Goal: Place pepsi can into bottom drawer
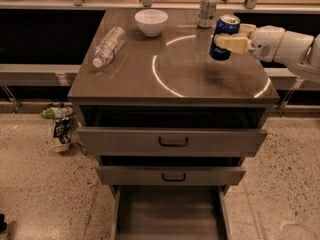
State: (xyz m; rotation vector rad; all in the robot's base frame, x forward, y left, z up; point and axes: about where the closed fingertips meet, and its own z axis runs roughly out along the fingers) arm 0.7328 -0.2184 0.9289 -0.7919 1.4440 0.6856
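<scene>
The pepsi can (pixel 223 37) is dark blue with a silver top and hangs a little above the right side of the cabinet top, tilted slightly. My gripper (pixel 225 42) comes in from the right on a white arm and is shut on the pepsi can, its pale fingers (pixel 233 43) wrapped across the can's middle. The bottom drawer (pixel 170 211) is pulled out at the foot of the cabinet, its flat grey floor showing, well below and to the left of the can.
On the cabinet top (pixel 170 71) stand a white bowl (pixel 151 22), a lying clear plastic bottle (pixel 107 46) and a silver-grey can (pixel 207 10) at the back. The top drawer (pixel 172 140) and middle drawer (pixel 171 175) stick out partly. Litter (pixel 60 124) lies on the floor at the left.
</scene>
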